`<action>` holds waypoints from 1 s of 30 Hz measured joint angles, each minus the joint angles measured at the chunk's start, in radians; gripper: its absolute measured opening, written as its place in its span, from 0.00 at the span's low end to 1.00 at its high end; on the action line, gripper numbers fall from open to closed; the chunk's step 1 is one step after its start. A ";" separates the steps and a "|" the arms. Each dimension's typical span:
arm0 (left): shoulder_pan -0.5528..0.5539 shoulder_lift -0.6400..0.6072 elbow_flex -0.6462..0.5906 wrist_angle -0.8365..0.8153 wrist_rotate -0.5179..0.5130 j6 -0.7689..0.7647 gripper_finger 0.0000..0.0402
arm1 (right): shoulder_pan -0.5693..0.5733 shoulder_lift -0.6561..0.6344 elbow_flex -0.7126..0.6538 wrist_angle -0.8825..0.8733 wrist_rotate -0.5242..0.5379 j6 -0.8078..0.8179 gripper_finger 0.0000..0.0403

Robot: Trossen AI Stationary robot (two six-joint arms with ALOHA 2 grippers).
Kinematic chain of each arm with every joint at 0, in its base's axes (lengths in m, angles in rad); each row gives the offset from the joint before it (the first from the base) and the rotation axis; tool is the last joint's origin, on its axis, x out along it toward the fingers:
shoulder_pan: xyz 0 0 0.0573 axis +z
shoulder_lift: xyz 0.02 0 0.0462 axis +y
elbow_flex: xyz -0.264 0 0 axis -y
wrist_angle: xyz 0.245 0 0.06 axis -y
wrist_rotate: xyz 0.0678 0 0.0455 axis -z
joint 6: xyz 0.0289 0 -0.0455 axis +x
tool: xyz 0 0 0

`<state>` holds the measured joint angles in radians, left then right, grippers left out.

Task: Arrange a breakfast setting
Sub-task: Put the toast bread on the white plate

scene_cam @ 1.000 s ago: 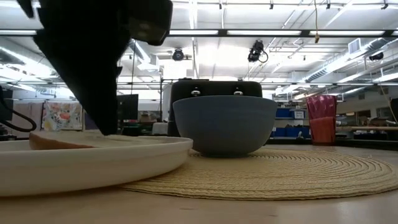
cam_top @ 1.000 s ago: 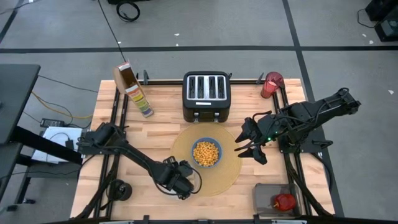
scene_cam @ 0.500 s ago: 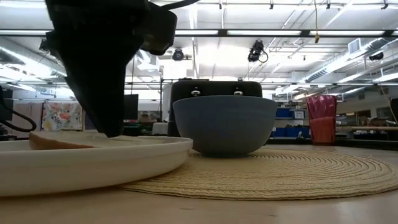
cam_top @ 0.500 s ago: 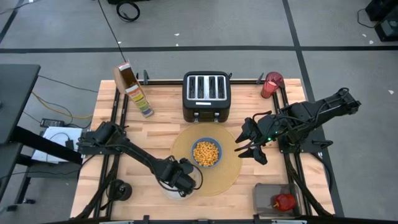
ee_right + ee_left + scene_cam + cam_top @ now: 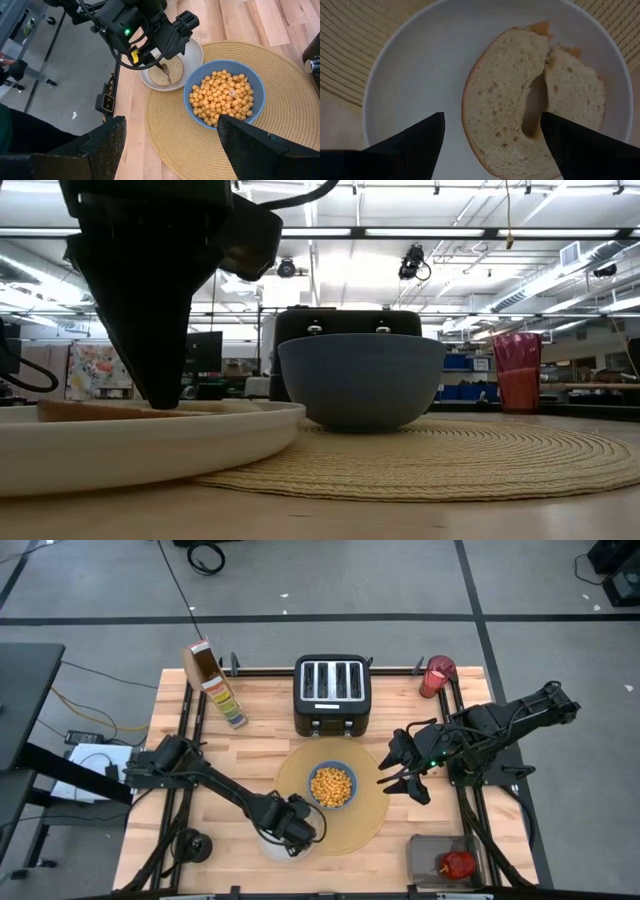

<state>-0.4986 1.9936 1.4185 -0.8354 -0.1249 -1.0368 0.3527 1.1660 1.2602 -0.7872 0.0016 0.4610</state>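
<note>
A small white plate (image 5: 272, 848) lies at the tan placemat's (image 5: 370, 815) near-left rim, and a bagel half (image 5: 500, 115) lies flat on it. My left gripper (image 5: 293, 825) is open and points down over the bagel, one finger on either side in the left wrist view (image 5: 491, 120). The blue bowl (image 5: 332, 785) of cereal stands on the placemat's middle. My right gripper (image 5: 390, 765) is open and empty above the mat's right rim. The red cup (image 5: 437, 675) stands at the far right corner. The red apple (image 5: 458, 863) lies in a grey tray. The spoon is out of view. My left gripper comes at the bagel half from above, pointing down, fingers open. In the low view one finger (image 5: 160, 380) reaches down to the bagel's top (image 5: 90, 410). I cannot tell whether it touches.
A black four-slot toaster (image 5: 332, 690) stands behind the placemat. A cereal box (image 5: 213, 680) stands at the far left. The grey tray (image 5: 425, 855) sits at the near right corner. Bare wood lies left of the plate and right of the mat.
The bagel half has settled lower and flatter on the plate; before, its one end stood raised. My left gripper has shifted slightly toward the table's far edge above the plate.
</note>
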 joint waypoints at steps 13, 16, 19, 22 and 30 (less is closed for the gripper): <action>0.043 -0.028 -0.002 -0.017 0.085 -0.023 0.83 | 0.000 0.000 0.000 -0.002 -0.011 0.006 0.78; 0.044 -0.046 0.000 -0.031 0.064 -0.019 0.83 | 0.000 0.000 0.000 -0.002 -0.014 0.007 0.78; 0.044 -0.043 -0.002 -0.064 0.060 0.001 0.83 | 0.000 0.000 0.000 -0.001 -0.014 0.007 0.78; 0.044 -0.035 -0.001 -0.040 0.059 0.001 0.83 | 0.000 0.000 0.000 -0.001 -0.014 0.007 0.78; 0.044 0.008 -0.001 0.007 0.057 0.004 0.84 | 0.000 0.000 0.000 -0.002 -0.014 0.018 0.78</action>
<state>-0.4545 2.0019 1.4174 -0.8288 -0.0681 -1.0324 0.3525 1.1660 1.2598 -0.7887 -0.0124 0.4793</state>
